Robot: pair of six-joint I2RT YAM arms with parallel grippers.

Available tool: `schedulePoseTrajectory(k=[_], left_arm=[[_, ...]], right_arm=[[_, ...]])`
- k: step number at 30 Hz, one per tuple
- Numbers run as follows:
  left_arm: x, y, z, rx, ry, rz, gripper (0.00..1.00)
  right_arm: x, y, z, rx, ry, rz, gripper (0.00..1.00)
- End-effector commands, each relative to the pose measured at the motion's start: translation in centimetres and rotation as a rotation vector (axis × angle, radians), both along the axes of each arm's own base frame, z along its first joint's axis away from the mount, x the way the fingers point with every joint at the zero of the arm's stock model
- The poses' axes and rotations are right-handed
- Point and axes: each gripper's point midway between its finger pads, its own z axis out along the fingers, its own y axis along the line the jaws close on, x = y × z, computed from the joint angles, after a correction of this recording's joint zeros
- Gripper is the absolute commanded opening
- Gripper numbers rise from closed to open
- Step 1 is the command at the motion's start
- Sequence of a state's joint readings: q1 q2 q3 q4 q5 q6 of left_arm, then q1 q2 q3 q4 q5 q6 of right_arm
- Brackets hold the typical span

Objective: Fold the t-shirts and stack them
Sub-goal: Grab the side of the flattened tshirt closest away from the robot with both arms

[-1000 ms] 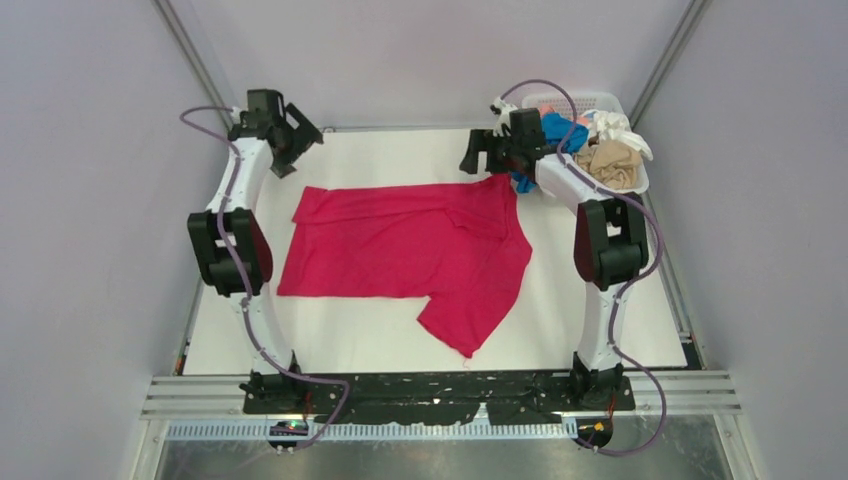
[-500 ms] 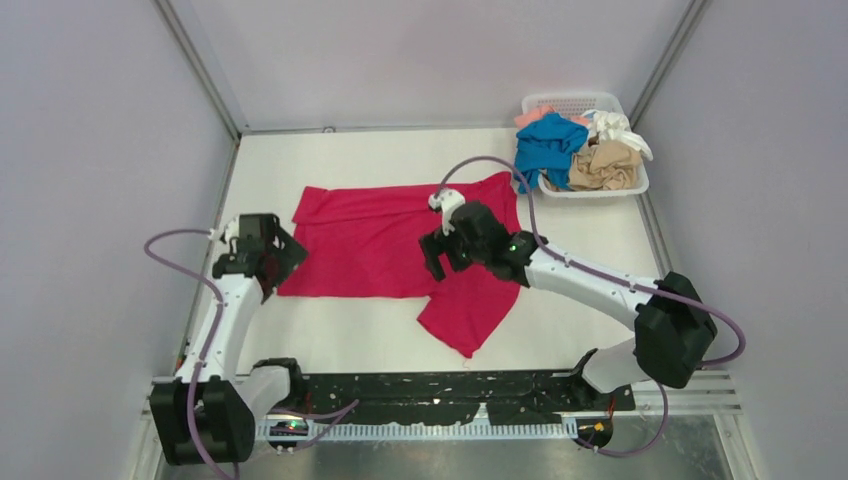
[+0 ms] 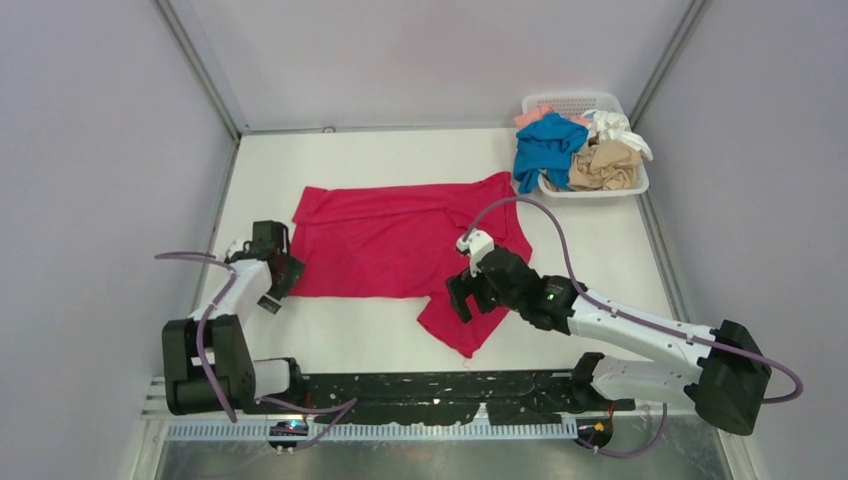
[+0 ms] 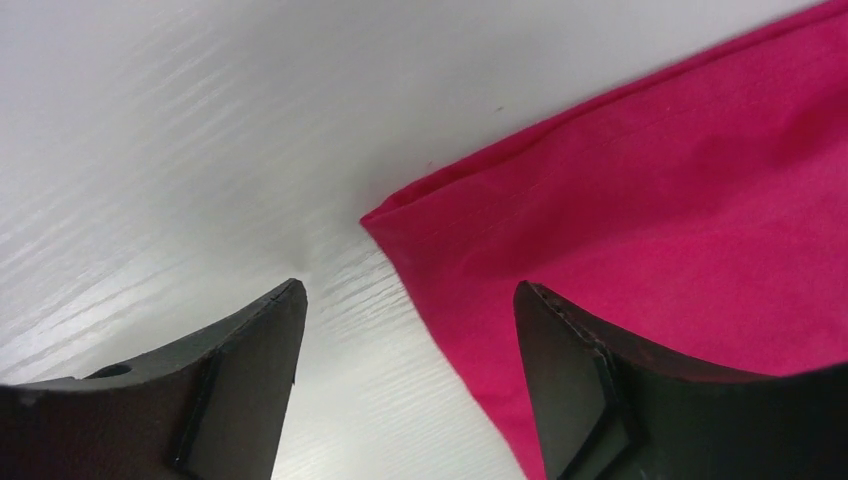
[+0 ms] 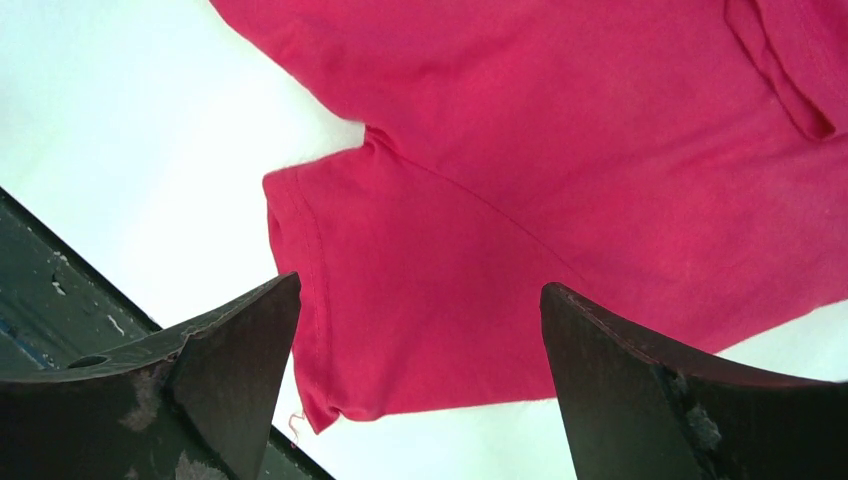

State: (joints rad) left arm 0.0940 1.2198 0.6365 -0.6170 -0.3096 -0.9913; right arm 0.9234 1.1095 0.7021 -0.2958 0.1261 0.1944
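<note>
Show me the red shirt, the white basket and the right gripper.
red shirt (image 3: pixel 385 245), top external view, middle of its body
basket (image 3: pixel 580 101), top external view, far lattice wall
right gripper (image 3: pixel 460 300), top external view, midway between its open fingertips

A robot lab cell: blank walls (image 3: pixel 90 130), aluminium rails (image 3: pixel 690 395), white table (image 3: pixel 360 150).

Both arms share one build: white shell links set between bulky black joint housings, on the left arm (image 3: pixel 237 292) and the right arm (image 3: pixel 630 325) alike. A thin purple cable (image 3: pixel 520 198) trails along each. A small green light (image 3: pixel 548 295) glows on the right arm's forearm. The left hand (image 4: pixel 405 300) and right hand (image 5: pixel 420 290) have broad, dark, wedge-shaped fingers (image 5: pixel 640 400). The right pair is scuffed pale, and one finger of each hand has a small round hole.
</note>
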Motion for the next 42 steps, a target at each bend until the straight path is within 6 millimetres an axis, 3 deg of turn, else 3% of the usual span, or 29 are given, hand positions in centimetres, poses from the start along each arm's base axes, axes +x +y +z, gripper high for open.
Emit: schedulePoseTrajectory(k=[1, 4, 11, 13, 16, 19, 21, 24, 28, 30, 38, 40, 42], left_arm=[[3.7, 0.7, 0.6, -0.011, -0.095, 0.115, 0.73], [3.6, 0.5, 0.0, -0.029, -0.079, 0.141, 0.58], [0.8, 1.3, -1.0, 0.026, -0.014, 0.179, 0.52], [0.5, 1.6, -1.3, 0.042, -0.018, 0.187, 0.52], [0.8, 1.8, -1.0, 0.047, -0.029, 0.185, 0.43], [1.7, 1.3, -0.9, 0.019, -0.048, 0.164, 0.23], [2.6, 0.9, -0.8, -0.004, -0.069, 0.145, 0.04], [3.1, 0.7, -0.8, -0.015, -0.064, 0.13, 0.0], [2.7, 0.9, -0.7, -0.001, -0.067, 0.129, 0.0], [2.5, 1.1, -0.6, 0.01, -0.071, 0.131, 0.0], [2.5, 1.1, -0.6, 0.016, -0.078, 0.122, 0.0], [2.4, 1.1, -0.7, 0.019, -0.073, 0.123, 0.0], [2.3, 1.2, -0.6, 0.025, -0.071, 0.122, 0.0]], right_arm=[[-0.6, -0.4, 0.4, 0.051, -0.011, -0.017, 0.95], [-0.7, -1.4, 0.5, 0.036, -0.025, -0.036, 0.95], [-0.5, -1.2, -0.1, 0.017, -0.017, -0.038, 0.95], [-0.5, -0.8, -0.5, 0.016, -0.002, -0.033, 0.95], [-1.0, 0.0, -1.0, 0.014, 0.029, 0.01, 0.95], [-2.9, 1.3, -1.6, -0.017, 0.062, 0.14, 0.95], [-4.4, 1.9, -2.3, -0.063, 0.074, 0.214, 0.96], [-7.0, 2.4, -4.3, -0.147, 0.12, 0.301, 0.98], [-11.0, 2.7, -7.0, -0.215, 0.252, 0.365, 0.77], [-12.1, 2.1, -8.4, -0.226, 0.312, 0.336, 0.71], [-12.2, 1.0, -10.1, -0.301, 0.328, 0.294, 0.63], [-12.1, 0.8, -10.8, -0.34, 0.342, 0.278, 0.56], [-11.9, 0.3, -11.5, -0.386, 0.349, 0.251, 0.36]])
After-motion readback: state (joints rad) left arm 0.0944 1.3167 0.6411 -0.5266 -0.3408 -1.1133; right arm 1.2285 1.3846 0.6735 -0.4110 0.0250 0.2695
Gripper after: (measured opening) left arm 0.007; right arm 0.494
